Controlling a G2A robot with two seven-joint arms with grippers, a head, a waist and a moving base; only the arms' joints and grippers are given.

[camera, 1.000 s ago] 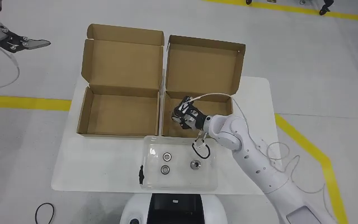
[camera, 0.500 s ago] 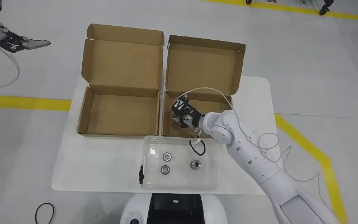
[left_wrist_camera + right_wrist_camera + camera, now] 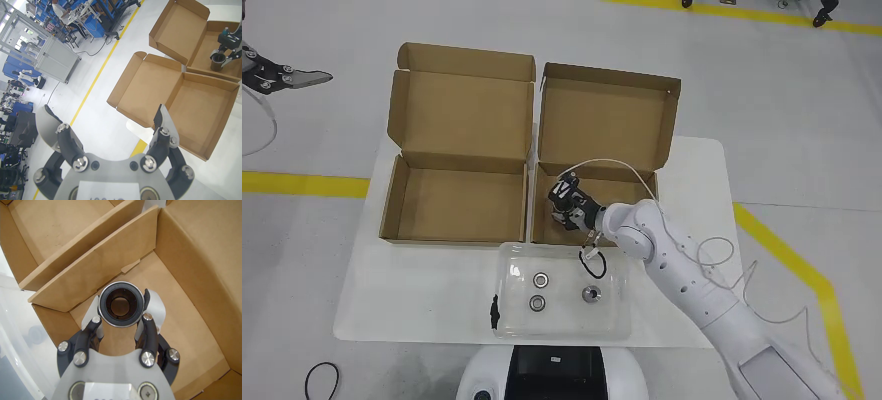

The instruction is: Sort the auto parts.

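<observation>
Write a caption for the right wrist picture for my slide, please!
The right end effector grips a short dark metal tube upright inside an open cardboard box.

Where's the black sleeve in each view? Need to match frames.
Right wrist view: sleeve end-on, clamped in the right gripper, near a corner of the right box.
Left wrist view: upright in the right box, the farther one there.
Top view: under the gripper, by the right box's left wall.
Shared landmark: the seam where the two boxes meet.
</observation>
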